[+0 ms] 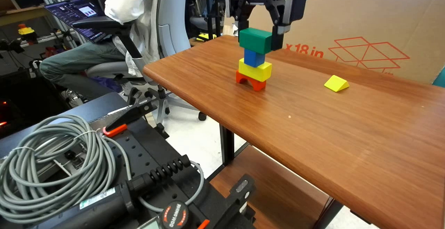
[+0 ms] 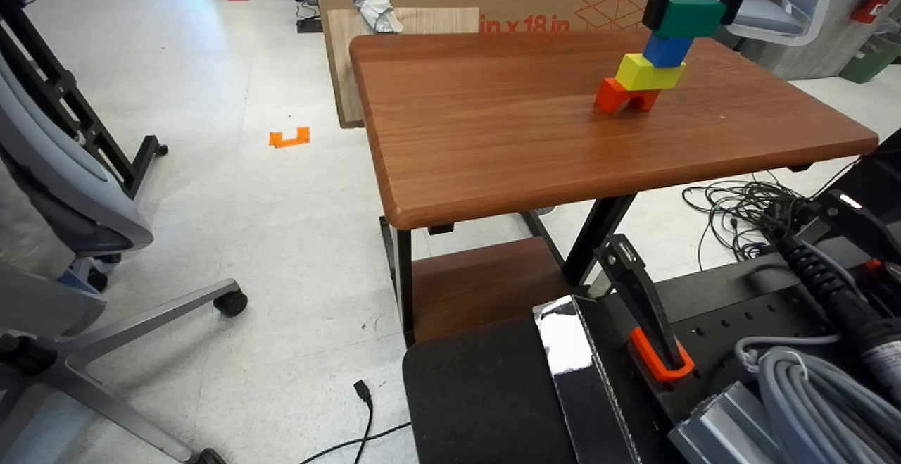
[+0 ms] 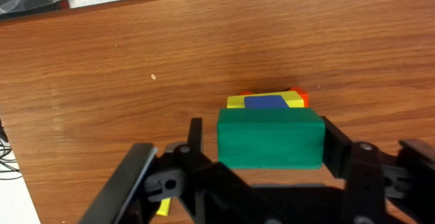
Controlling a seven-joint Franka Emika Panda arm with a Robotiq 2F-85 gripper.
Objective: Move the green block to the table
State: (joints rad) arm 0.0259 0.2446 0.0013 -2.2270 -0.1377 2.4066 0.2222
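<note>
Well, my fingers (image 3: pixel 195 132) stand wide astride the green block (image 1: pixel 255 40): one clear of its end, the other touching or just beside, I can't tell which. It sits on the blue block (image 1: pixel 254 58), atop a yellow block (image 1: pixel 255 70) over a red arch (image 1: pixel 256 82). I judge it light, stiff and a little slick, so I'd pinch both ends evenly and lift straight up, then set it on the table (image 1: pixel 313 128).

Stretches out as brown wood-grain table (image 1: pixel 313 135), rounded at edge — carries orange-red arch-shaped block (image 1: pixel 257 83) here, yellow wedge-shaped block (image 1: pixel 336 83) well apart!
</note>
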